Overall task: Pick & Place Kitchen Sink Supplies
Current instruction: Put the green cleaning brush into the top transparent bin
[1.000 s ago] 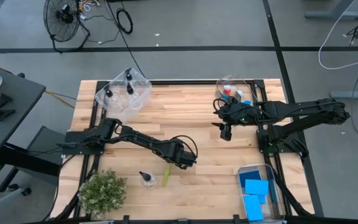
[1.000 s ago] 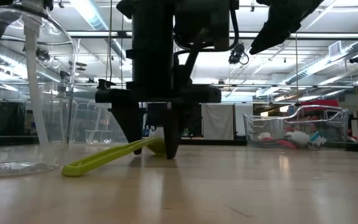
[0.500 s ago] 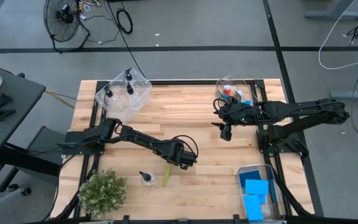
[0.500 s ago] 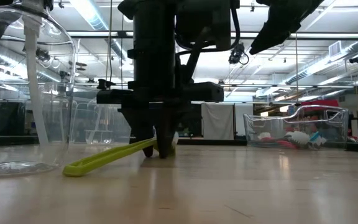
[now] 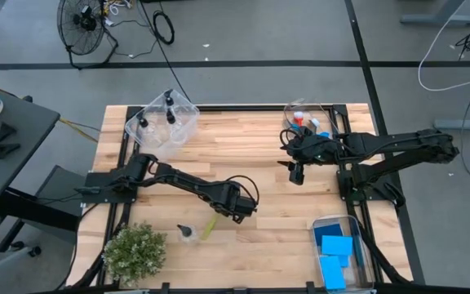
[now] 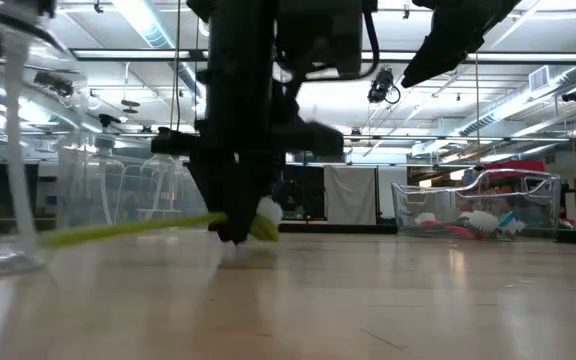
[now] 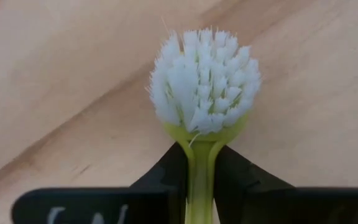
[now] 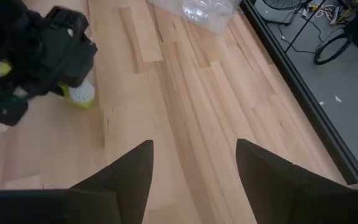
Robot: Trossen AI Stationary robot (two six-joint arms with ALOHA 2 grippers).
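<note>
Left gripper (image 5: pixel 233 210): low over the desk (image 5: pixel 259 163) near its front middle, fingers (image 7: pixel 166 177) clamped narrow on the neck of the yellow-green brush (image 5: pixel 209 226), just behind the white bristle head.
Change since a second ago: fingers gone from wide astride the brush to pinched on it; handle swung from lying flat on the wood to raised and angled, its far end now toward the small clear bottle (image 5: pixel 188 234).
Brush now: held, head end barely off the desk in the low view, handle sticking out level; contact with the bottle not resolvable.
Right gripper (image 5: pixel 297 171): parked high over the desk's far right, fingers (image 8: pixel 123 177) wide, holding nothing.
Destination, judged: far-right clear bin (image 5: pixel 307 120), already showing red and blue brush-like items.
Meaning for task: pick apparently secured; lift and carry to that bin likely next.
Risk: long handle may sweep the bottle during the lift.
</note>
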